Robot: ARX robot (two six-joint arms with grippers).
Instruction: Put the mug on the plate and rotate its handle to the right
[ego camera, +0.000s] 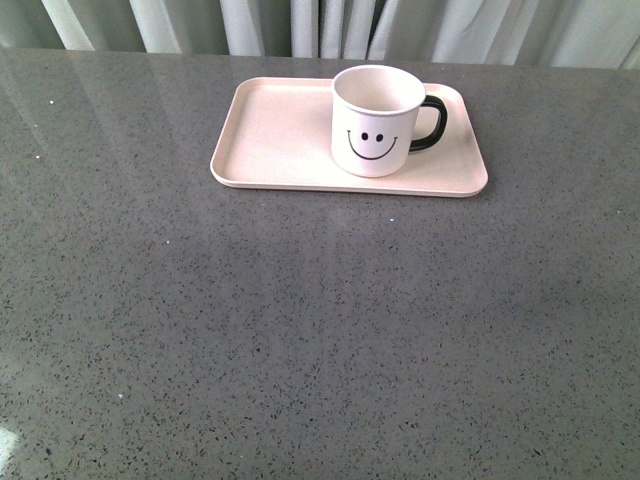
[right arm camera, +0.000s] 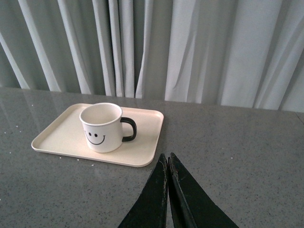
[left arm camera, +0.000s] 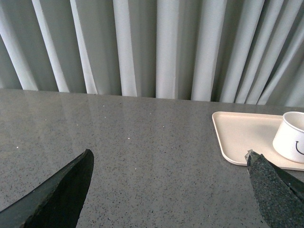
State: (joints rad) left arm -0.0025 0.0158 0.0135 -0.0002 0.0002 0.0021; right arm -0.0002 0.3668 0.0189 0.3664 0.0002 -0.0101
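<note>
The white mug (ego camera: 376, 121) with a black smiley face stands upright on the pale pink plate (ego camera: 280, 140), on its right part. Its black handle (ego camera: 432, 123) points to the right. The mug also shows in the right wrist view (right arm camera: 102, 127) on the plate (right arm camera: 57, 135), and at the edge of the left wrist view (left arm camera: 292, 137) on the plate (left arm camera: 242, 135). My left gripper (left arm camera: 168, 159) is open and empty. My right gripper (right arm camera: 167, 158) is shut and empty, just off the plate's edge. Neither gripper shows in the front view.
The plate lies near the far edge of a grey speckled table (ego camera: 300, 330). Pale curtains (ego camera: 330, 25) hang right behind that edge.
</note>
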